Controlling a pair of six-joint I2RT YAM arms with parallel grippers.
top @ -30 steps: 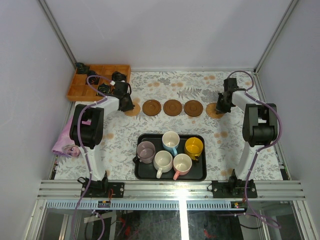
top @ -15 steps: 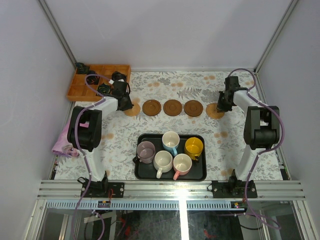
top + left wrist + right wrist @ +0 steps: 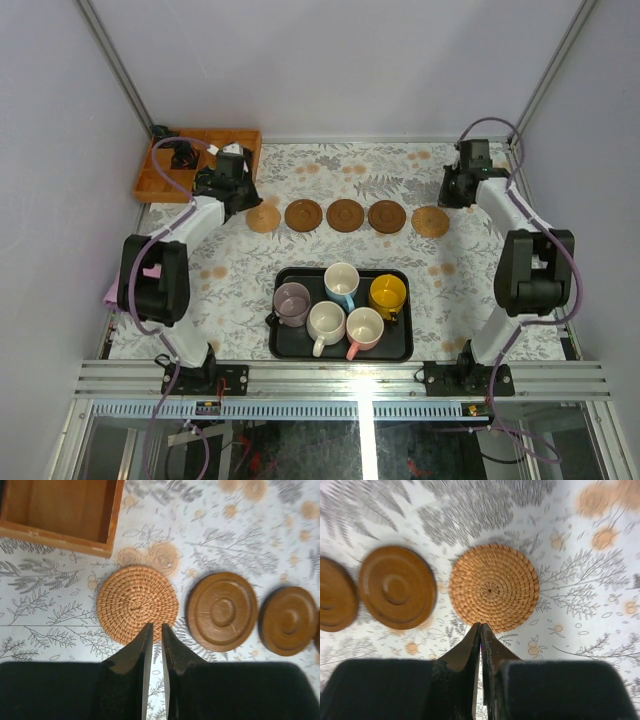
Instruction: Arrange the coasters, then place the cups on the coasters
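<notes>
Left gripper [image 3: 156, 626], right gripper [image 3: 479, 625] backed off coasters [image 3: 345, 215] (closed).

Pale booth around a flower-print surface.
Plain white walls [image 3: 330, 70] meet at metal corner posts [image 3: 118, 70]. A leaf-and-flower tablecloth [image 3: 230, 280] covers the surface, a wooden box [image 3: 155, 184] sits at 10 o'clock, and a grooved metal rail [image 3: 300, 378] with a bright glint runs along 6 o'clock.

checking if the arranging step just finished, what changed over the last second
Both arms lifted up. The left gripper drew away from the left woven coaster and the right gripper from the right woven coaster, leaving both uncovered. Both grippers are shut and hold nothing. The three wooden coasters, the cups and the tray stayed put.
</notes>
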